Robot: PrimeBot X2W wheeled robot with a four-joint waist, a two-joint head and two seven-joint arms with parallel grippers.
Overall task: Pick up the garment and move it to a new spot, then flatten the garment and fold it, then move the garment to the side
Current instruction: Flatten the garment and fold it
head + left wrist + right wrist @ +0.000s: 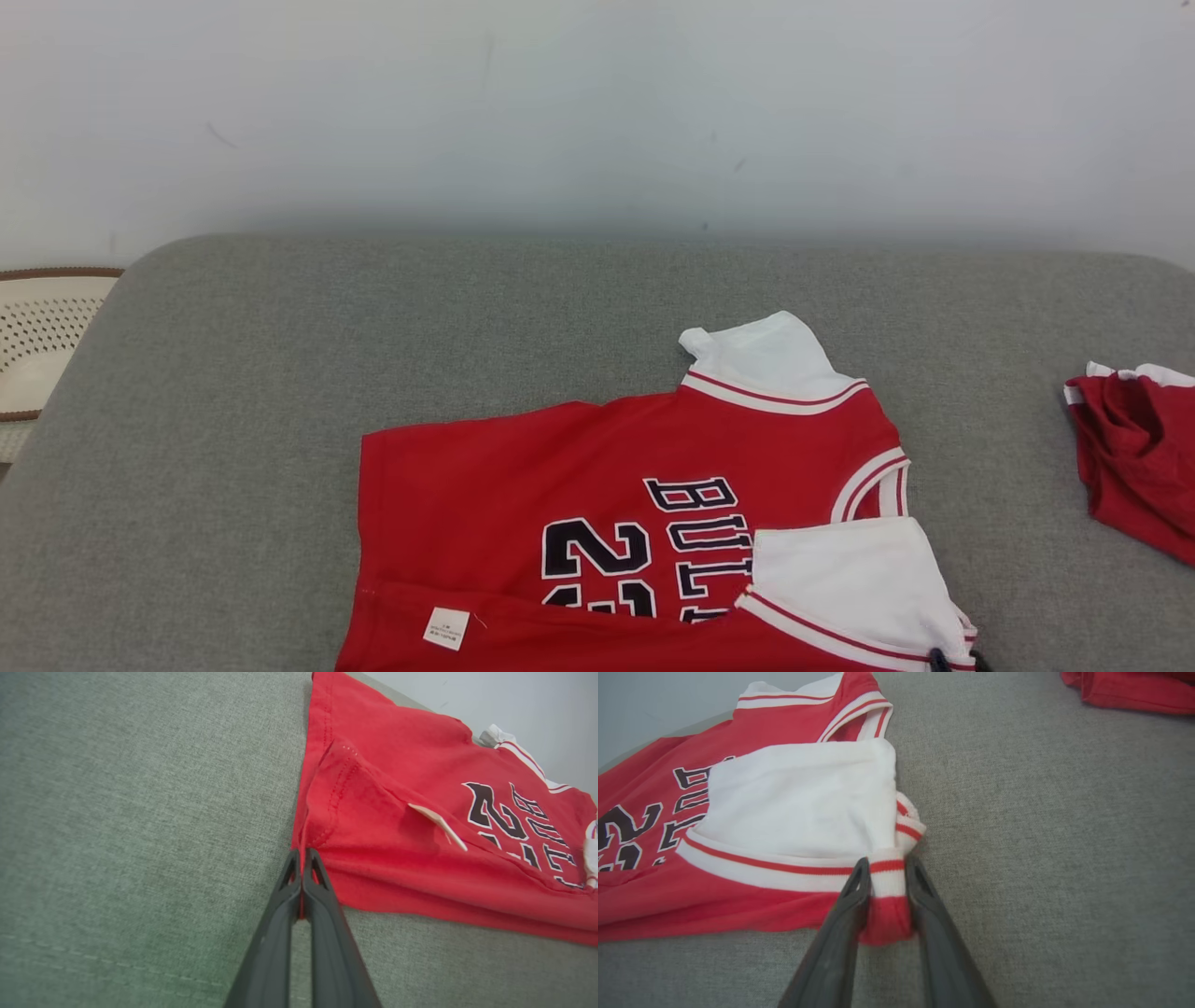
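Red garment point(597, 485) half-folded; 2nd garment point(1134, 457) rt.

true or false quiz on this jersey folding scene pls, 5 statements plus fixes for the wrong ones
1. The left gripper is shut on the jersey's red edge. True.
2. The jersey lies fully flat, with nothing folded over. False: its near side is folded over onto the lettering.
3. A second red garment lies to the right on the grey cushion. True.
4. The white label sits on the far sleeve. False: it is on the near folded red flap, at the left.
5. The right gripper rests on bare cushion, away from the jersey. False: striped sleeve trim lies between its fingers.
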